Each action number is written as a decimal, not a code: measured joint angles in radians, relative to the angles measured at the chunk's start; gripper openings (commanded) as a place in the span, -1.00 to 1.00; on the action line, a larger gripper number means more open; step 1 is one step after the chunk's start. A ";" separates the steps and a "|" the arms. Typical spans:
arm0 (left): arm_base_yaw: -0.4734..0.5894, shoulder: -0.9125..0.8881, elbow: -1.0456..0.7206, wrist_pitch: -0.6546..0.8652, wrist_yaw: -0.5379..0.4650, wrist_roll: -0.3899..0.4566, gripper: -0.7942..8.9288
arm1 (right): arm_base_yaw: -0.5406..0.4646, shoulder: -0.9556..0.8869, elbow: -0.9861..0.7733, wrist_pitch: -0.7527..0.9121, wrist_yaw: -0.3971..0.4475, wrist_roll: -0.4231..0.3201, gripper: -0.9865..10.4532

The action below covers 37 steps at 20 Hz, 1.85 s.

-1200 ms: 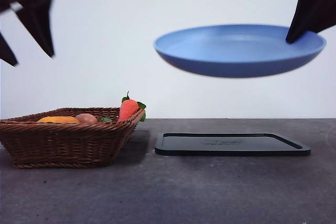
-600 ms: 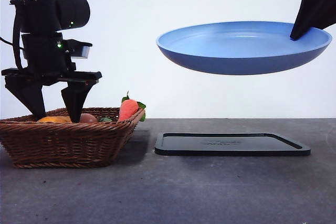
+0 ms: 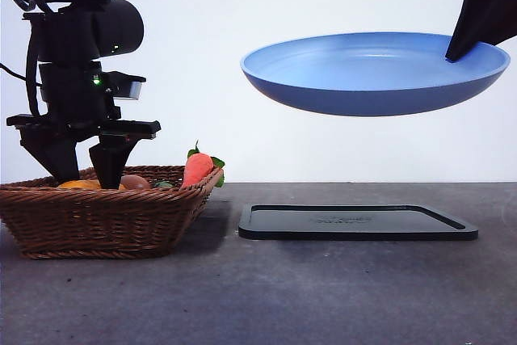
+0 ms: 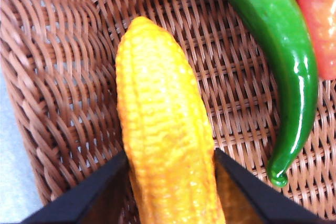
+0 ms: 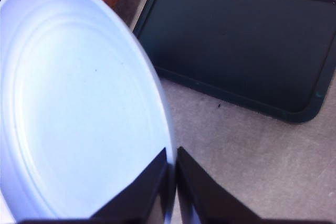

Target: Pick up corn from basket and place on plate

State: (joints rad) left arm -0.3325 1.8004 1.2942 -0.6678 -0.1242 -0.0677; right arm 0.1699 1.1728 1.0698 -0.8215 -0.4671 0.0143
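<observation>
My left pincer [image 3: 81, 177] is down inside the wicker basket [image 3: 105, 220], at about nine o'clock in the front view. From there its two black jaws drop behind the braided rim and only a sliver of the corn [image 3: 78, 185] shows above the weave. The left wrist view tells more: the corn [image 4: 165, 129] lies lengthwise on the basket floor [image 4: 58, 103], and my jaws are spread to either side of its near end, close against the kernels, though I cannot tell whether they press it yet.

That same view shows a green chili pepper [image 4: 275, 61] lying alongside the corn and apart from it, which the front view hides almost wholly. The carrot [image 3: 197, 168] leans on the basket's three o'clock rim. A tan egg-like ball [image 3: 134, 183] sits just beside my jaws.

My right pincer [image 3: 462, 48] pinches the rim of the blue plate [image 3: 367, 70], holding it in the air, slightly tilted, at about one o'clock. The right wrist view shows the jaws closed on the plate's edge [image 5: 165, 145], and below it the black tray [image 5: 247, 45] flat on the grey table [image 3: 258, 296].
</observation>
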 measured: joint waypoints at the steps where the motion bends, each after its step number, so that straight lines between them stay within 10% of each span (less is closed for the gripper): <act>1: 0.000 0.000 0.001 0.001 0.000 -0.005 -0.57 | 0.000 0.000 0.000 0.000 0.000 0.000 -0.82; 10: -0.001 -0.106 0.047 -0.099 0.002 -0.032 -0.66 | 0.000 0.014 0.000 0.044 0.000 0.010 -0.82; 17: -0.201 -0.316 0.083 -0.013 0.365 -0.112 -0.66 | 0.007 0.251 0.000 0.159 0.000 0.111 -0.82; 24: -0.406 -0.195 0.083 0.097 0.373 -0.108 -0.66 | 0.019 0.316 0.000 0.224 -0.069 0.176 -0.82; 37: -0.433 -0.072 0.083 0.138 0.309 -0.108 -0.19 | 0.020 0.316 0.000 0.206 -0.075 0.193 -0.82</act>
State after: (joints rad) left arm -0.7654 1.7287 1.3773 -0.5293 0.1848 -0.1757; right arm 0.1898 1.4887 1.0698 -0.6159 -0.5419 0.2073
